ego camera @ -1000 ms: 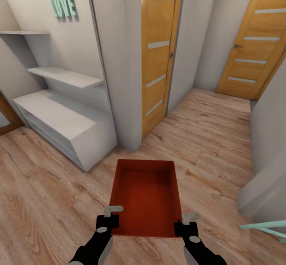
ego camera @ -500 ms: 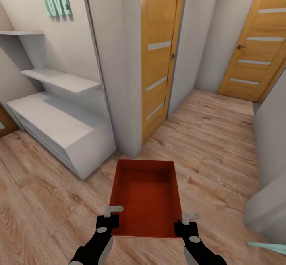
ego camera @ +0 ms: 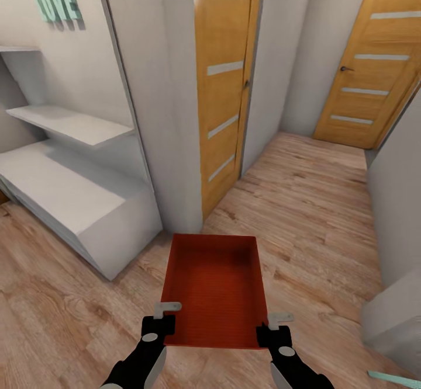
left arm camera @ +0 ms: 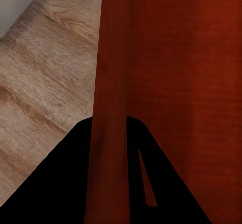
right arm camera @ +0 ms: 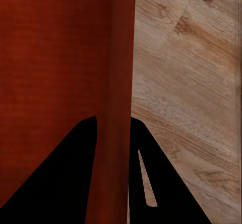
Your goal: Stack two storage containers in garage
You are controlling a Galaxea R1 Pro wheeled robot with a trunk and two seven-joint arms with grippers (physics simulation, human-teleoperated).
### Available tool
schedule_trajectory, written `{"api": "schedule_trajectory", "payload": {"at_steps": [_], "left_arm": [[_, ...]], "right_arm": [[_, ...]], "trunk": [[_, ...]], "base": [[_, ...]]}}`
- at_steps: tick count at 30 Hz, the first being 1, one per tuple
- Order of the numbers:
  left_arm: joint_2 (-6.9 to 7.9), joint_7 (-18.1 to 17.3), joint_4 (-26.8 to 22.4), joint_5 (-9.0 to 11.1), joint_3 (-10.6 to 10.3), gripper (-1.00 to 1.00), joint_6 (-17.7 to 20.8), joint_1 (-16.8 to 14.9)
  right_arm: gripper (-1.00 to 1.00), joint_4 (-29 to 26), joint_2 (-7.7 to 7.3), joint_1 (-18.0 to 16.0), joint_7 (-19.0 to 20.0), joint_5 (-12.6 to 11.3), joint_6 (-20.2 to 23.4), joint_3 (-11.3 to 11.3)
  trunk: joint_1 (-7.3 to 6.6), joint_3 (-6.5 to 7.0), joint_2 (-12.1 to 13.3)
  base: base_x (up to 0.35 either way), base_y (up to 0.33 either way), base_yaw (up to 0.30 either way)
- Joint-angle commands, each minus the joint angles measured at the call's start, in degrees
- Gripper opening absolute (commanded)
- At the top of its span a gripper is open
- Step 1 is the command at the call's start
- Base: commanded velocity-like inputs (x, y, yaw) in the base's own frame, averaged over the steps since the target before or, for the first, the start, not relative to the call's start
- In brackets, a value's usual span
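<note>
One orange-red storage container (ego camera: 215, 287) hangs above the light wood-plank floor (ego camera: 316, 202), carried between my two arms at the bottom centre of the head view. My left gripper (ego camera: 165, 314) is shut on the bin's left wall near its near corner. My right gripper (ego camera: 273, 323) is shut on the right wall. In the left wrist view the thin red wall (left arm camera: 108, 133) runs between the dark fingers (left arm camera: 60, 183). The right wrist view has the opposite wall (right arm camera: 118, 133) pinched between its fingers (right arm camera: 60, 178). The second container, the garage and its grey floor are out of view.
A white low shelf unit (ego camera: 70, 196) with wall shelves stands at the left. A white wall corner (ego camera: 169, 114) and a shut wooden door (ego camera: 222, 85) are straight ahead. A corridor leads to a shut wooden door (ego camera: 365, 79) at the far right. A grey wall (ego camera: 397, 219) closes the right side.
The whole view has shifted: shelves and wall corner slid left and came closer as the robot travelled forward. The container and both grippers keep the same place in the picture.
</note>
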Motion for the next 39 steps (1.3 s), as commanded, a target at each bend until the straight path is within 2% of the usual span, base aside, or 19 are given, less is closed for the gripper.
{"api": "schedule_trajectory", "payload": {"at_steps": [1,16,39], "left_arm": [[0.00,-1.5,2.7,-0.6,-1.0,-1.00,0.2,0.0],[0.00,-1.5,2.7,-0.6,-1.1,-1.00,0.1,0.0],[0.00,-1.5,2.7,-0.6,-1.1,-1.00,0.1,0.0]], "right_arm": [[-1.00,-0.2,-2.00,-0.2,-0.1,0.2,0.1,0.4],[-1.00,-0.2,-2.00,-0.2,-0.1,0.2,0.1,0.4],[-1.00,-0.2,-2.00,-0.2,-0.1,0.2,0.1,0.4]], "trunk": [[0.01,-0.04,0.0],[0.01,-0.04,0.0],[0.01,-0.04,0.0]], "base": [[0.071,0.000,-0.135],[0.010,0.000,-0.038],[0.000,0.000,-0.246]]}}
